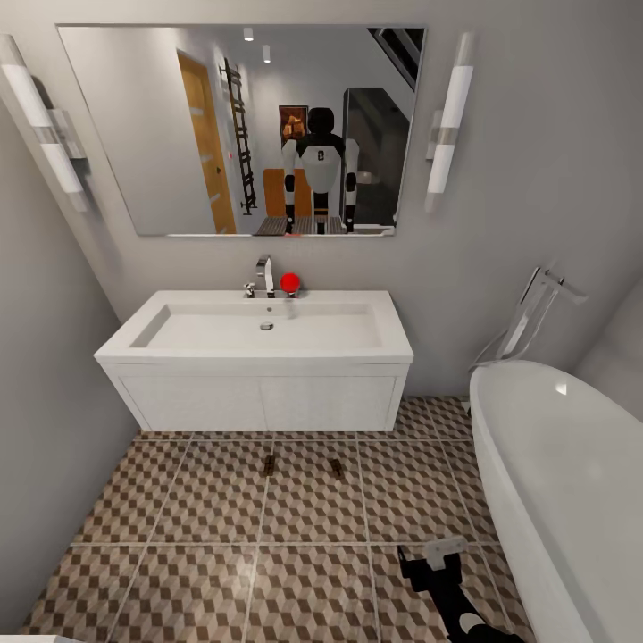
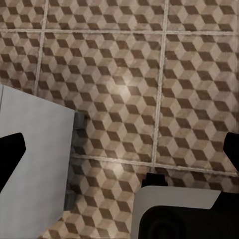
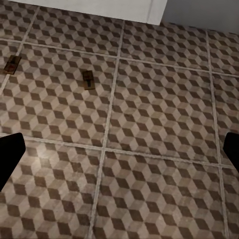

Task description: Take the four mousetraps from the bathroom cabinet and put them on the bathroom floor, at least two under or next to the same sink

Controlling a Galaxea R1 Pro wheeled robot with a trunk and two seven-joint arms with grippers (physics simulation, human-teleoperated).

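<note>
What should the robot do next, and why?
Probably turn away and go fetch more traps. Two mousetraps already lie on the tiled floor just in front of the sink, and the right gripper hangs over the tiles with its fingers wide apart and nothing between them.

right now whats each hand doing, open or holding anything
Left hand: open, holding nothing, above the bathroom floor.
Right hand: open, holding nothing; two mousetraps lie on the tiles ahead.
</note>
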